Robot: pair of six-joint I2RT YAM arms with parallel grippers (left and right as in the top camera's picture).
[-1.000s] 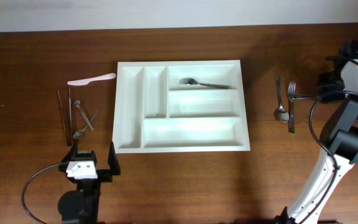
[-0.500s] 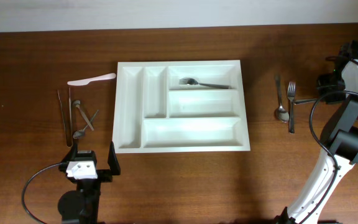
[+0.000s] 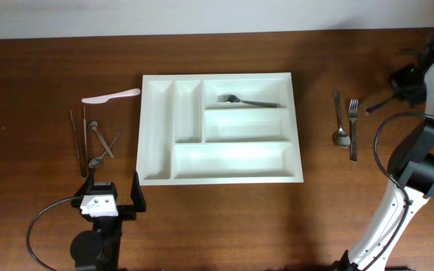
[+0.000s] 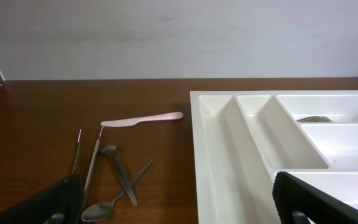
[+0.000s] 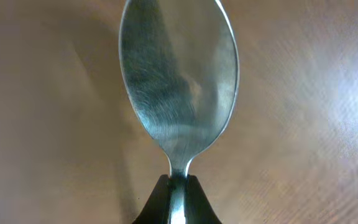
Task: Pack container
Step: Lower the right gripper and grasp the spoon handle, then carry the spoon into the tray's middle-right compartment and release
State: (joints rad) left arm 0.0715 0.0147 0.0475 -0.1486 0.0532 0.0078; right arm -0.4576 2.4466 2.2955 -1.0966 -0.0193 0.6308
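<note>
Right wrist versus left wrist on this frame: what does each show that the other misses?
Right wrist only: a spoon, its handle pinched in the shut right gripper. Left wrist only: the white cutlery tray holding a fork, a white knife and loose metal cutlery beside it, the open left gripper. Both: the brown wooden table.

Soft, even light from above — the tray [image 3: 157, 135] glows white without harsh glare. Just ahead of the right gripper [image 5: 178, 191] the spoon [image 5: 179, 81] carries a dull sheen, the table [image 5: 309, 93] beyond it blurred. The fingers [image 4: 58, 202] of the left gripper [image 4: 179, 205] sit dark, out of focus.
</note>
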